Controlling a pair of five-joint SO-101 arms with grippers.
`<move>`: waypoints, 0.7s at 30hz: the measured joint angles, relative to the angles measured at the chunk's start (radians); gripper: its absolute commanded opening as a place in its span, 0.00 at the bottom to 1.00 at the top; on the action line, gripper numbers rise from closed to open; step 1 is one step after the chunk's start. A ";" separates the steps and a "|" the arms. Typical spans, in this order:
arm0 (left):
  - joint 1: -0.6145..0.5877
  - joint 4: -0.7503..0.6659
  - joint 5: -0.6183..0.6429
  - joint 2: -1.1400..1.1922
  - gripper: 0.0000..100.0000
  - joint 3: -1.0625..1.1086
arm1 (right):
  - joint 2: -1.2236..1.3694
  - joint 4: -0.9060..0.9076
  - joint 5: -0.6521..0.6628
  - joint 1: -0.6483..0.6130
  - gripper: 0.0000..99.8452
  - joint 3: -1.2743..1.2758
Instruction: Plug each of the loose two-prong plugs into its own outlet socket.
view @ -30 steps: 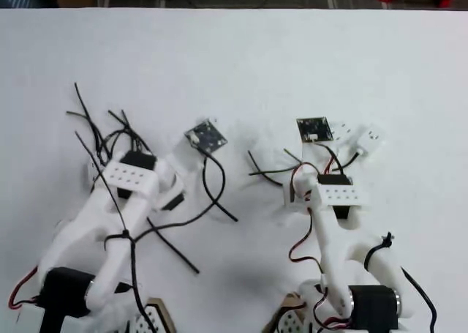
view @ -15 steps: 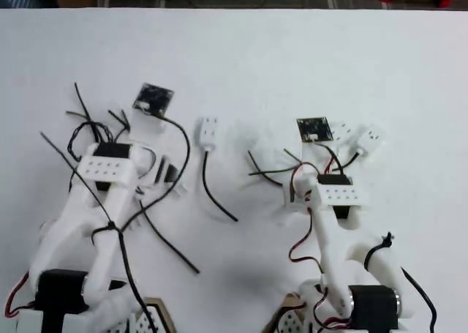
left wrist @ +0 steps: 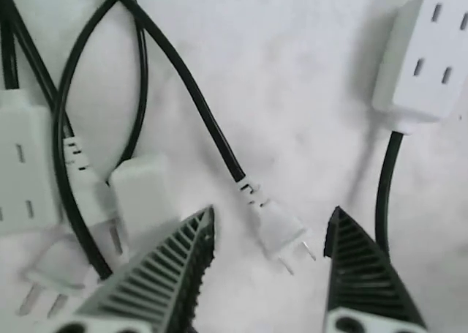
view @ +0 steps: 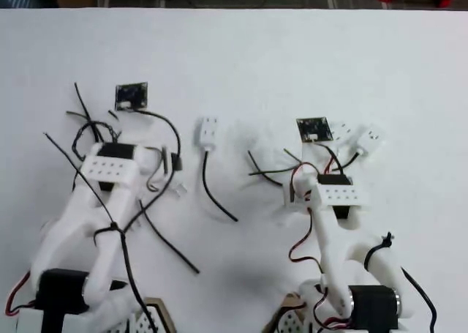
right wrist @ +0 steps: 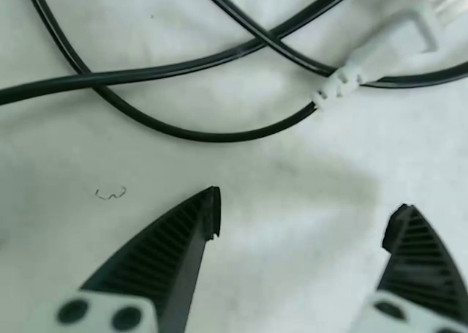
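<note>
The left hand [left wrist: 272,217] hangs spread wide over the table [left wrist: 292,69], with a white two-prong plug [left wrist: 276,230] between its fingertips. An outlet socket [left wrist: 428,51] lies nearby. What seems to be a second plug [left wrist: 51,271] is half hidden.

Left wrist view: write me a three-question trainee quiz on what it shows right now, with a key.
1. True or false: the left gripper is shut on a plug.
2. The two-prong plug seen between the fingers is: A) pushed into a socket; B) loose on the table, prongs bare; C) hanging in the air by its wire.
3. Fill in: the cord leaving the white outlet socket is ___ in colour.

Key: 1 false, the fingers stand apart; 2 B; 3 black.
</note>
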 measured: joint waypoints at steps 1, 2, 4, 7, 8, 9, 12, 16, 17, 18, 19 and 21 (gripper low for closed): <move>0.014 0.000 0.029 0.000 0.25 0.006 | 0.000 0.000 0.000 0.000 0.36 0.000; 0.029 0.000 0.064 0.000 0.25 0.015 | 0.000 0.000 0.000 0.000 0.36 0.000; 0.064 0.000 0.152 0.000 0.25 0.032 | 0.000 0.000 0.000 0.002 0.36 0.000; 0.089 -0.038 0.273 0.000 0.25 0.044 | 0.000 0.000 0.000 0.000 0.36 0.000; 0.089 -0.061 0.299 0.000 0.25 0.048 | 0.000 0.000 0.000 0.000 0.36 0.000; 0.089 -0.084 0.313 0.000 0.25 0.054 | 0.000 0.000 0.000 0.002 0.36 0.000; 0.083 -0.161 0.333 0.000 0.24 0.092 | 0.000 0.000 0.000 0.000 0.36 0.000; 0.083 -0.273 0.365 0.000 0.24 0.172 | 0.000 0.000 0.000 0.002 0.36 0.000; 0.083 -0.293 0.384 0.000 0.24 0.189 | 0.000 0.000 0.000 0.002 0.36 0.000; 0.083 -0.305 0.405 0.000 0.24 0.198 | 0.000 0.000 0.000 0.002 0.36 0.000; 0.083 -0.307 0.427 0.000 0.24 0.199 | 0.000 0.000 0.000 0.002 0.36 0.000; 0.083 -0.299 0.479 0.000 0.24 0.199 | 0.000 0.000 0.000 0.000 0.36 0.000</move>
